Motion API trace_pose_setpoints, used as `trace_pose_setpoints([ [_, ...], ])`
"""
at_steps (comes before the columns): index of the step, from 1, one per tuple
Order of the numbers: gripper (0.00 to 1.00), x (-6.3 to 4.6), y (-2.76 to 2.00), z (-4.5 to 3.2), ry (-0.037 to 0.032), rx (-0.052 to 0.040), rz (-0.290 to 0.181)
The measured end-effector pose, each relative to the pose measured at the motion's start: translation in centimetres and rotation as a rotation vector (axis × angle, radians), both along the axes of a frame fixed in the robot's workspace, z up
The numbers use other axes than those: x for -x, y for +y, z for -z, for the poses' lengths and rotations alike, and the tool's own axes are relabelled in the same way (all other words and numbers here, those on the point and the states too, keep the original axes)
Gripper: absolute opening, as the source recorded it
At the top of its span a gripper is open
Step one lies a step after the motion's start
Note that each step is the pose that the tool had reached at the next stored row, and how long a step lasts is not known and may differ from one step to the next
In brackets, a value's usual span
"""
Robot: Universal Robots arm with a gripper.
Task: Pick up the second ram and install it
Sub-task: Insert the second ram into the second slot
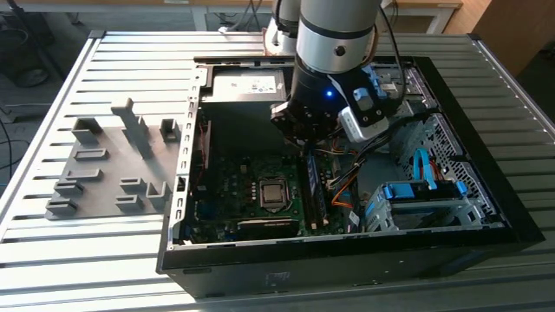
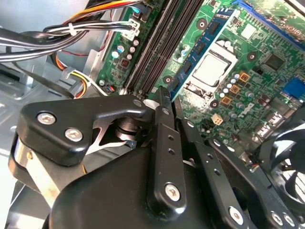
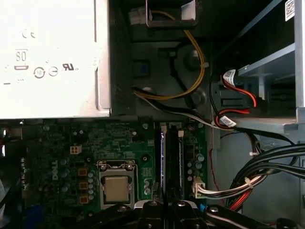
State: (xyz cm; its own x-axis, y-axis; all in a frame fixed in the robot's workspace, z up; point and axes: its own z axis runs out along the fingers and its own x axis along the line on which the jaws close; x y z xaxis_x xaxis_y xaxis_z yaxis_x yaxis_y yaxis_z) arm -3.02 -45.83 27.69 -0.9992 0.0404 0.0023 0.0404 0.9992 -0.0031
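the arm reaches down into the open computer case (image 1: 485,214), which lies on a slatted metal table (image 1: 52,260). the gripper (image 1: 305,144) hangs low over the motherboard (image 1: 234,188), just above the memory slots (image 3: 171,162) that run beside the cpu socket (image 1: 272,193). in the second wrist view the gripper's fingers (image 2: 164,143) are drawn close together, the tip poised right over the dark slot rows; whether they pinch anything cannot be told. in the exterior view a blue-teal stick, the second ram (image 1: 313,192), stands on edge in the slot area directly under the gripper, between the cpu socket and a bundle of orange and black cables (image 1: 347,188). whether it is fully seated cannot be told. the grey power supply (image 1: 243,84) sits at the far end of the case. on the exterior view's left, a grey holder tray (image 1: 113,162) rests on the table, right beside the case.
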Motion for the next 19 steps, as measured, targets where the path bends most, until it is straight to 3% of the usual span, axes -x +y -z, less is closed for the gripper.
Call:
trace_pose_setpoints([
  [19,0.14,-0.3,-0.39,3.43,0.0048,0.0,-0.022],
])
